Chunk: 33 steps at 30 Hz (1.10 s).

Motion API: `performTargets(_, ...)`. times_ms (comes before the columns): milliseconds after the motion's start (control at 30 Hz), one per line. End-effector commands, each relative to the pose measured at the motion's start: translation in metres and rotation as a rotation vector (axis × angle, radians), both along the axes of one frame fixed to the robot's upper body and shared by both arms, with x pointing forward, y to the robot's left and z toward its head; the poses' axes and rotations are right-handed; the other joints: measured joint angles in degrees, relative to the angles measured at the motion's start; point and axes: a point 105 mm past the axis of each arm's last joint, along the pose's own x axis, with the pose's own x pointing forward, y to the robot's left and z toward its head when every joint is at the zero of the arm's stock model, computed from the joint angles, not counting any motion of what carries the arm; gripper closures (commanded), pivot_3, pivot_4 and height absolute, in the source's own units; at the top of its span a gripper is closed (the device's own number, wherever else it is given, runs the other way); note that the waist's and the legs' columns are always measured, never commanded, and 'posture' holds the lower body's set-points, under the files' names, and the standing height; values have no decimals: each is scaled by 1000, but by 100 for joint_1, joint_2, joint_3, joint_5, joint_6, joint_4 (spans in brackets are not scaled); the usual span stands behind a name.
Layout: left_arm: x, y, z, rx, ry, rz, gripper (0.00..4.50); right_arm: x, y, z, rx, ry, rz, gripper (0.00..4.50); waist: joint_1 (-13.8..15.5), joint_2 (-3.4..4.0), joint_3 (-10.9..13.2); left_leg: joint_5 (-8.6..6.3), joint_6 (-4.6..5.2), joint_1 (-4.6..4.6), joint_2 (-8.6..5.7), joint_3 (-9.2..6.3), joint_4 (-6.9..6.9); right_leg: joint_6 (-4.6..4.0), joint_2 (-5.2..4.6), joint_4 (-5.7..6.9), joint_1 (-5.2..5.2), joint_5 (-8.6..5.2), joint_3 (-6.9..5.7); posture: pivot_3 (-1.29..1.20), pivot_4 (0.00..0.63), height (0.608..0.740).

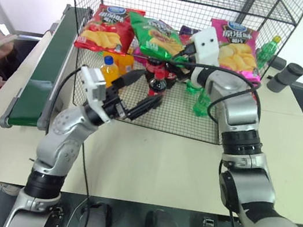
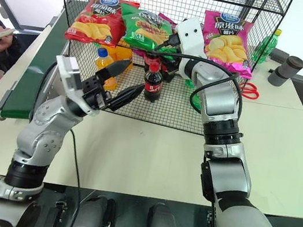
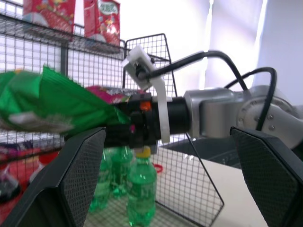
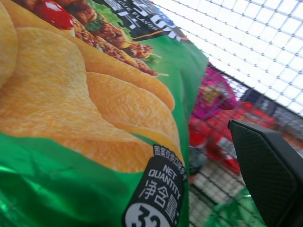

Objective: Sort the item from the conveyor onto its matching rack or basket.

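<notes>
On the rack's [image 1: 206, 134] shelf you have the glossy green bag [image 1: 156, 37], printed with yellow chips, between red and pink bags. Your right claw [image 1: 178, 52] touches its edge, jaws wide; the left claw [image 1: 140, 93] hangs open, apart.

We see the rack [image 1: 139, 117] standing on the bench [image 1: 148, 166], with the conveyor [image 1: 43, 77] running along the bench to its left. Inside the rack, three chip bags rest in a row on a tier: the red chip bag [image 1: 104, 29] at left, the item [image 1: 156, 37] in the middle, the pink chip bag [image 1: 239, 49] at right. Bottles [image 1: 157, 82] stand on the rack floor below them. Our right end effector [image 1: 177, 53] reaches into the rack at the item; our left end effector [image 1: 141, 91] hangs just before the rack's front. A cylinder [image 1: 286, 77] lies on the bench right of the rack.
</notes>
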Motion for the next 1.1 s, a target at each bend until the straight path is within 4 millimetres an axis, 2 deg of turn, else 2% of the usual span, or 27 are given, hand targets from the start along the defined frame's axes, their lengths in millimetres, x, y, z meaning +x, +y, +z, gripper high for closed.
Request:
performTargets(33, 2, -4, 7, 11, -46, 8, 0, -3, -2, 7, -23, -51, -6, 268, 6, 0, 0, 1, -1, 0, 1, -1, 0, 0, 2, 0, 0, 0, 0, 0, 150, 740)
performTargets(233, 13, -16, 18, 4, -88, -39, 0, -5, 3, 1, -27, -40, 7, 268, 26, 0, 0, 1, -2, 0, -3, 2, 3, 0, -1, 0, 5, 0, -1, 0, 150, 740)
performTargets(433, 7, -32, 21, 22, -88, -173, 0, -5, 6, -1, -23, -37, 9, 268, 9, 0, 0, 3, -3, 1, -1, -1, 2, 1, 2, 0, 3, 0, 0, 0, 150, 740)
performTargets(533, 15, -28, 26, 0, -110, -107, 0, -5, 6, 0, -29, -42, 7, 268, 15, 0, 0, 3, -4, 1, 0, -1, 2, 1, 1, 0, 4, 0, 0, 0, 150, 740)
performTargets(633, 32, -19, 25, 23, -127, -24, 0, -6, 6, 1, -21, -42, 9, 268, 17, 0, 0, 3, -3, 1, -2, 0, 3, 1, 1, 1, 5, 0, -1, 0, 150, 740)
performTargets(733, 43, -14, 17, 71, -133, 12, 0, -7, 6, 2, -12, -43, 15, 268, 11, 0, 0, 3, -3, 2, -2, 0, 2, 1, 3, 1, 5, 0, -2, 0, 150, 740)
performTargets(900, 53, -7, 24, 51, -147, 38, 0, -8, 2, 0, -22, -38, 6, 268, 21, 0, 0, 3, -3, 1, 0, 1, 1, 1, 1, -3, 3, -1, -1, 0, 150, 740)
performTargets(1000, 55, -10, 27, 32, -144, 7, 0, -17, 1, 5, 15, -26, 52, 268, 36, 0, 0, 3, -3, 1, -2, 5, 2, 2, 0, -2, 4, -1, -2, 0, 150, 740)
performTargets(1100, 58, -11, 25, 33, -134, 11, 0, -48, 7, 12, 14, -24, 238, 268, 55, 0, 0, 3, -3, -2, -2, 3, 2, 3, 1, -3, 4, -1, -2, 0, 150, 740)
